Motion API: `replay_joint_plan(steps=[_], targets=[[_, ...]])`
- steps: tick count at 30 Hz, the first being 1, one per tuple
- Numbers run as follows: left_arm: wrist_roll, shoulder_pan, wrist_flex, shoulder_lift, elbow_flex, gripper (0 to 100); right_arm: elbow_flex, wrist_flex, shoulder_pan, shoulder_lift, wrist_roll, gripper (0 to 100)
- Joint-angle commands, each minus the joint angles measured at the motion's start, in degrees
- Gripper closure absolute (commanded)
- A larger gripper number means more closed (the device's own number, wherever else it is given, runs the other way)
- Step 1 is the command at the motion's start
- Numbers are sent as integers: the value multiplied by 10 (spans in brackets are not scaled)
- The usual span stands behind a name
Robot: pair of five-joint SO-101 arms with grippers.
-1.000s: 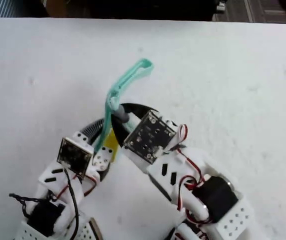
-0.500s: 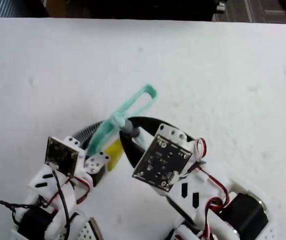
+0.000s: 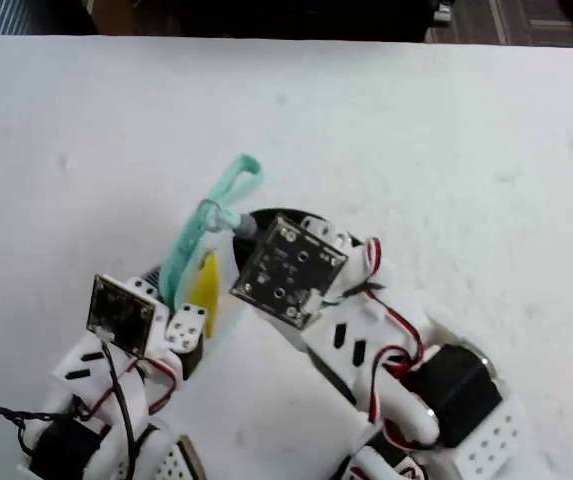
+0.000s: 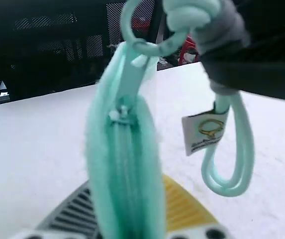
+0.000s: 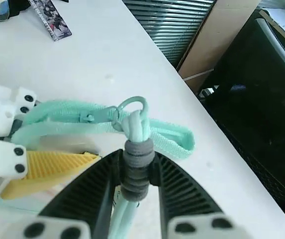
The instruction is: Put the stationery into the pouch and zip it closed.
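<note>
The mint-green pouch (image 3: 179, 262) stands on edge on the white table, and my left gripper (image 3: 191, 278) is shut on its near end with a yellow finger (image 4: 182, 209) on one side. Edge-on in the left wrist view, the pouch (image 4: 125, 169) shows its zip line and slider (image 4: 120, 112). A ring (image 5: 132, 107) joins the slider to a mint pull cord with a grey sleeve (image 5: 135, 169). My right gripper (image 5: 135, 174) is shut on that sleeve, close to the slider. The pouch's open far end sticks out beyond it.
White tabletop (image 3: 446, 150) stretches open to the far side and to the right. A printed card (image 5: 50, 22) lies farther off on the table. Beyond the table edge stands a dark mesh crate (image 5: 266, 69). Both arm bases crowd the near edge.
The right gripper swung towards the near right with the pull cord, then back to the left. The pouch followed and now leans left. The left arm has kept its hold.
</note>
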Motion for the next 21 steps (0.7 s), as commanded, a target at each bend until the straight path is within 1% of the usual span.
replay_joint_plan(steps=[1, 6, 9, 12, 17, 21], targets=[[3, -3, 4, -1, -30, 977, -12, -38, 7, 21, 3, 981], [3, -2, 19, -1, -33, 977, -12, -78, 7, 50, 3, 981], [-39, 27, 40, -1, -33, 977, -12, -89, 9, 59, 6, 981], [-55, 57, 60, -1, -33, 977, -12, -88, 42, 65, 6, 981], [-57, 58, 62, -1, -33, 977, -10, -87, 124, 67, 7, 981], [-58, 58, 62, -1, -33, 977, -11, -73, 153, 67, 8, 981]])
